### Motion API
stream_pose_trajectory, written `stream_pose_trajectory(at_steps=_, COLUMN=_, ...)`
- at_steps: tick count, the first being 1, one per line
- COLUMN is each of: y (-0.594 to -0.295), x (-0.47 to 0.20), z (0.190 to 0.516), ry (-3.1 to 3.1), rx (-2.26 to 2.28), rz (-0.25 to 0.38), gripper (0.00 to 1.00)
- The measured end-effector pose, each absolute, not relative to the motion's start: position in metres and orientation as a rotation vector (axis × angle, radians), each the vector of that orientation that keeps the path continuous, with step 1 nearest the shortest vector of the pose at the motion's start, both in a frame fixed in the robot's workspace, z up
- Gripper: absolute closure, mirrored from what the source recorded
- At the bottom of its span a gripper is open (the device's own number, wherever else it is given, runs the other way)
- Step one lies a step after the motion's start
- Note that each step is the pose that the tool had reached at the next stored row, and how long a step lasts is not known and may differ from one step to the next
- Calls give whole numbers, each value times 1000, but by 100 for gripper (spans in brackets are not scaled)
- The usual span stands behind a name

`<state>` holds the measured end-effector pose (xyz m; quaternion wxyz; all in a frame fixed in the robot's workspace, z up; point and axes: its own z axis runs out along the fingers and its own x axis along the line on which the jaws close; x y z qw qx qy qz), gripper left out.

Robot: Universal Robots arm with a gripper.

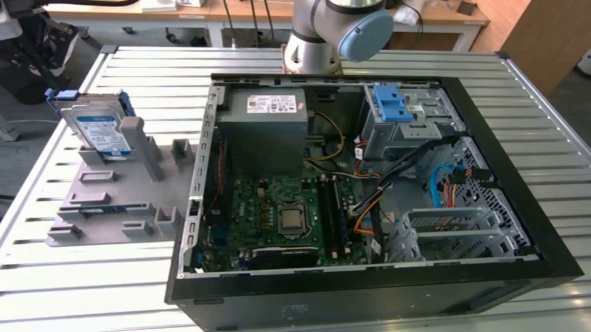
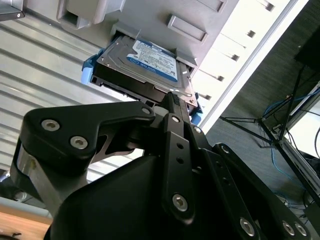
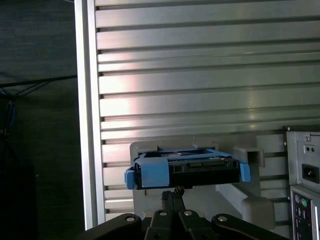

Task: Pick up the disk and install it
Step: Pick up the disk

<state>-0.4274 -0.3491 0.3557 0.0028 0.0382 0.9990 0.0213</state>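
The disk is a silver hard drive with a blue-and-white label in a blue bracket. It leans on its edge in a slot at the far end of a grey holder, on the exterior view's left. Both wrist views show the disk just ahead of my gripper. The black fingers are pressed together with nothing between them. Their tips point at the disk's near edge and stand a little short of it.
An open computer case lies on the slatted metal table, right of the holder. Inside are a grey power supply, a motherboard, loose cables and a drive bay with a light-blue latch. The arm's base stands behind it.
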Motion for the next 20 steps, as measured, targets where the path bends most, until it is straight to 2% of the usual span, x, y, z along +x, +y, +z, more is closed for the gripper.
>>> stream_pose_trajectory(at_steps=20, y=-349, x=-427, z=353, ry=3122, rx=-347, rz=65, gripper=89)
